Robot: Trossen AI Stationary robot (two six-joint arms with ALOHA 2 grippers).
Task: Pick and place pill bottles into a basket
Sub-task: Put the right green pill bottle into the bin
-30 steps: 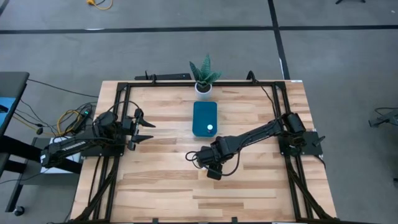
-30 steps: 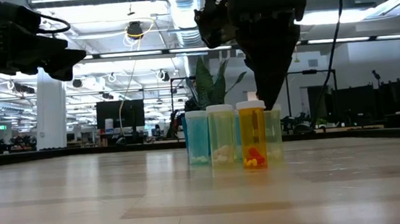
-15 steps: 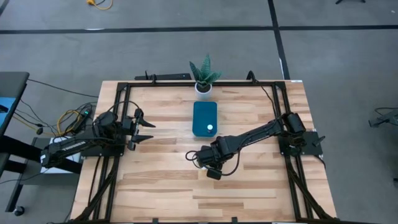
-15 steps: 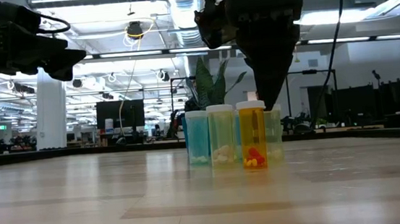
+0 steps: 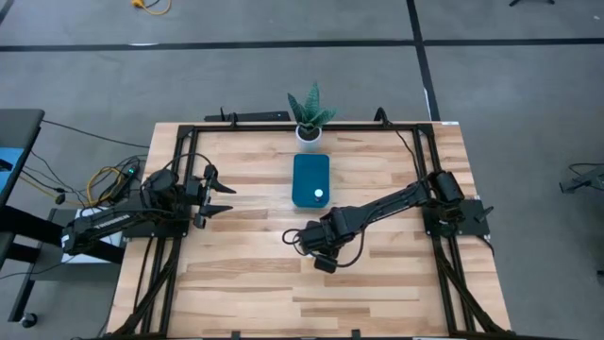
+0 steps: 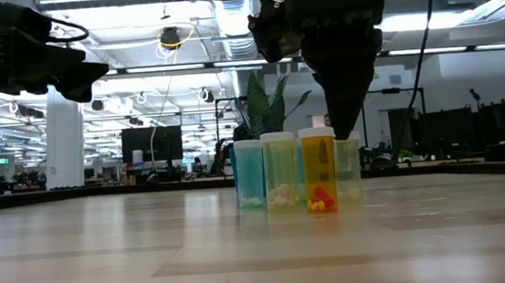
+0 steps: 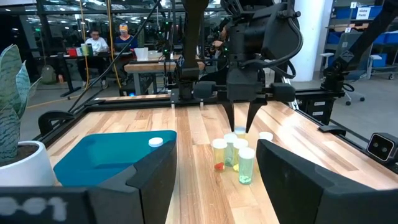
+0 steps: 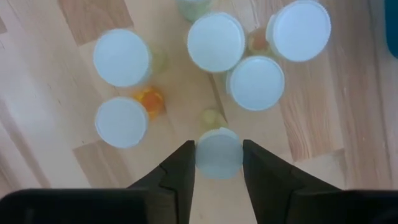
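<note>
Pill bottles (image 8: pixel 217 74) stand in a tight cluster on the wooden table (image 5: pixel 236 283), a little in front of the basket (image 5: pixel 310 178) and apart from it. From table height they show as clear tinted tubes with white caps: a blue one (image 6: pixel 249 174), a pale green one (image 6: pixel 280 170), an orange one (image 6: pixel 319 170) with red pills at its bottom, and another pale one (image 6: pixel 347 168) partly behind it. The right gripper (image 8: pixel 217 163) hangs straight down over this cluster, and its two dark fingers (image 8: pixel 180 171) are closed narrowly on the white cap of one bottle (image 8: pixel 218 153) at the near edge of the group, one finger on each side of it. Five other white caps show around it, two to one side and three bunched together beyond. The basket is teal, lies lengthwise along the middle of the table, and already has one white-capped bottle (image 5: pixel 319 195) in the corner nearest the cluster. Just behind the basket, at the far edge of the table, sits a white pot with a spiky green plant (image 5: pixel 310 115). The left gripper (image 5: pixel 223 196) waits well off to the side, near the left edge of the table, raised above the wood, with its fingers spread wide and nothing between them. People (image 7: pixel 94 43) sit at desks in the room beyond the table.
</note>
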